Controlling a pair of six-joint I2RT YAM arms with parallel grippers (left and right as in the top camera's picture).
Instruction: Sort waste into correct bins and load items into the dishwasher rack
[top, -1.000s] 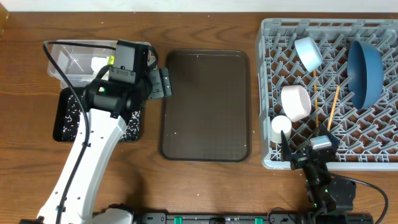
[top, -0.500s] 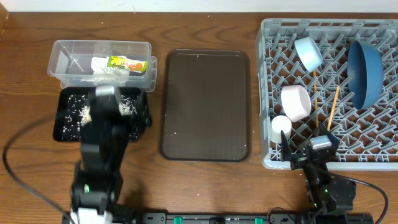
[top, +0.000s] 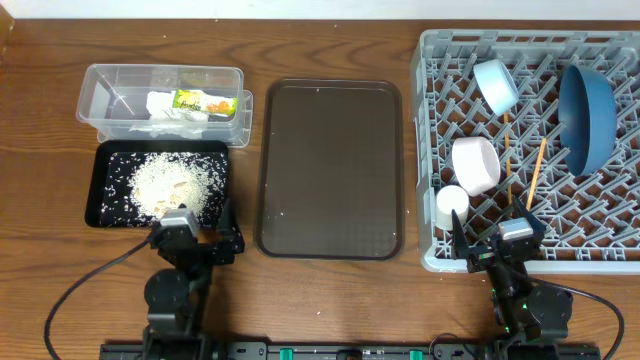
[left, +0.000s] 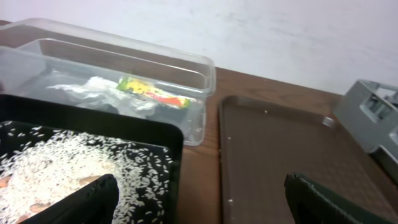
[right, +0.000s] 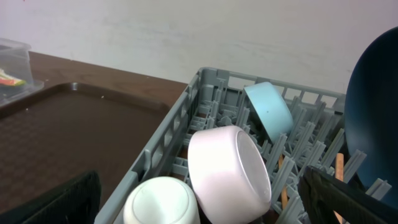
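Note:
The clear tub (top: 105, 95) holds crumpled tissue (left: 93, 93) and the yellow-green wrapper (top: 195, 100). The black tray (top: 96, 214) holds white rice scraps (top: 165, 182). The grey rack (top: 432, 150) holds the dark blue bowl (top: 588, 115), light blue bowl (top: 495, 85), white bowl (top: 475, 165), white cup (top: 452, 203) and two chopsticks (top: 537, 170). My left gripper (top: 195, 240) is open and empty at the table's front, just in front of the black tray. My right gripper (top: 497, 242) is open and empty at the rack's front edge, facing the cup (right: 161, 202) and white bowl (right: 227, 168).
The brown serving tray (top: 330, 170) lies between the bins and the rack, with a few white specks on it. Bare wooden table runs along the front edge between the two arms. A white wall is at the back.
My left arm has drawn back from over the clear tub and black tray to the table's front edge, uncovering the rice. The right arm has not moved.

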